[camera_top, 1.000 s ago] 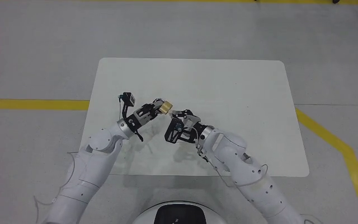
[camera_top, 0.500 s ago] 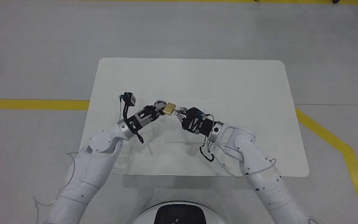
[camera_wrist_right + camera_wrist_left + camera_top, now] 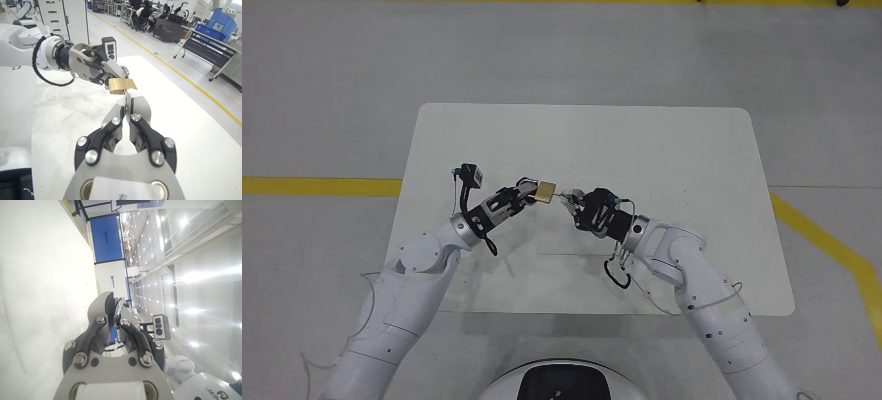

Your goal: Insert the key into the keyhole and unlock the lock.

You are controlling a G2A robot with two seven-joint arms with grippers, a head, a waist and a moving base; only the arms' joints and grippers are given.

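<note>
Brass lock [image 3: 122, 85] aloft w/ key [image 3: 124, 93] tip in the keyhole in its btm face

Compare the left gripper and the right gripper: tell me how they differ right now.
The left gripper is shut on the shackle of the brass padlock; the right gripper is shut on the key. The left gripper's jaws nearly touch, and so do the right gripper's. Both meet above the table, tip to tip.

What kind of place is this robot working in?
Probably a factory or robotics workshop hall: a yellow floor line marks a lane, and beyond it stand a wheeled workbench, white drawer cabinets and a blue machine.
</note>
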